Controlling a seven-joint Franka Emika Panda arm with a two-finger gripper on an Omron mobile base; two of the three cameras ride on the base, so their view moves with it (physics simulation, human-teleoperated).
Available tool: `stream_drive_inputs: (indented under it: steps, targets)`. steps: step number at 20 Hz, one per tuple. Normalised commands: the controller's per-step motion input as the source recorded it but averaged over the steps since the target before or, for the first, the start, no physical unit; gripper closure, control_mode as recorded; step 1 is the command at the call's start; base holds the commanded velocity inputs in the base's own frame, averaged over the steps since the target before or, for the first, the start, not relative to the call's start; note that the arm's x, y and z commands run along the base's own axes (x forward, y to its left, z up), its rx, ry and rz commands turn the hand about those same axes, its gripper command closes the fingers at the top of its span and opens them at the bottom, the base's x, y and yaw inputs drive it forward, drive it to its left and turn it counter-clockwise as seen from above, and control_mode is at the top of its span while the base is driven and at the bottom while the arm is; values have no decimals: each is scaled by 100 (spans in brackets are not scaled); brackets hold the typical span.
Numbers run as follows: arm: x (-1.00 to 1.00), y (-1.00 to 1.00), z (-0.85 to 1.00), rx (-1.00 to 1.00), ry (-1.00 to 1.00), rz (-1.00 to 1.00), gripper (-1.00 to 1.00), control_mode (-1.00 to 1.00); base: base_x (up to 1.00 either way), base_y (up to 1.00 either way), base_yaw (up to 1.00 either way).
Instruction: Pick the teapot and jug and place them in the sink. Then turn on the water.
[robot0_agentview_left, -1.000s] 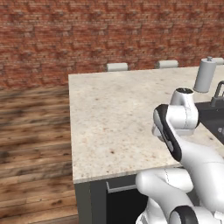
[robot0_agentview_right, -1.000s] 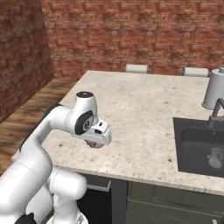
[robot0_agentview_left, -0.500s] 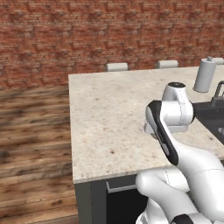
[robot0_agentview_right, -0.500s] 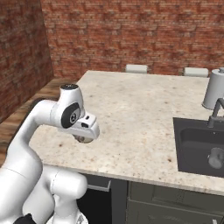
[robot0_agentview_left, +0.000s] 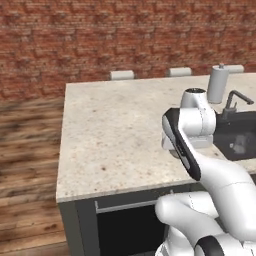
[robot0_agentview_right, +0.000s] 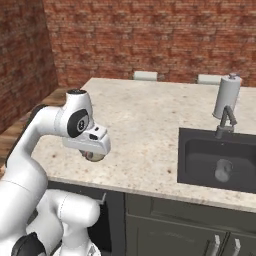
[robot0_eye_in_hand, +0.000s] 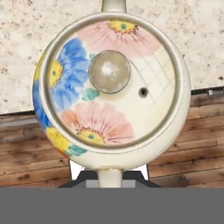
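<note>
A cream teapot (robot0_eye_in_hand: 111, 92) bears pink flowers at twelve and six o'clock around its pale beige lid knob (robot0_eye_in_hand: 109, 71), with a blue, yellow-centred bloom at nine. The counter (robot0_agentview_right: 145, 125) is speckled beige stone, the sink (robot0_agentview_right: 220, 159) dark grey, the wall (robot0_agentview_left: 100, 35) red brick, the floor (robot0_agentview_left: 27, 150) brown wood.

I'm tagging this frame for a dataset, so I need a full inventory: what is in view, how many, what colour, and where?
teapot: one, cream with pink, blue and yellow flowers, held under the hand, above the counter's near edge.
jug: one, pale, lying in the sink; blurred.
sink: one, dark grey, set in the counter's right part.
tap: one, dark grey, at the sink's back edge.
paper towel roll: one, grey-white, upright behind the tap.
counter: one, speckled beige.
stools: three, pale, behind the counter.
gripper: one, shut on the teapot.
</note>
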Motion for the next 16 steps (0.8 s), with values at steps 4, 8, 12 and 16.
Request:
stream_drive_inputs:
  steps: [4,8,12,16]
  targets:
    - [0,0,0,0,0,0,100,100,-60,-100,0]
    - [0,0,0,0,0,0,100,100,-30,-100,0]
    - [0,0,0,0,0,0,100,100,0,-99,0]
    - [0,0,0,0,0,0,100,100,1,-83,0]
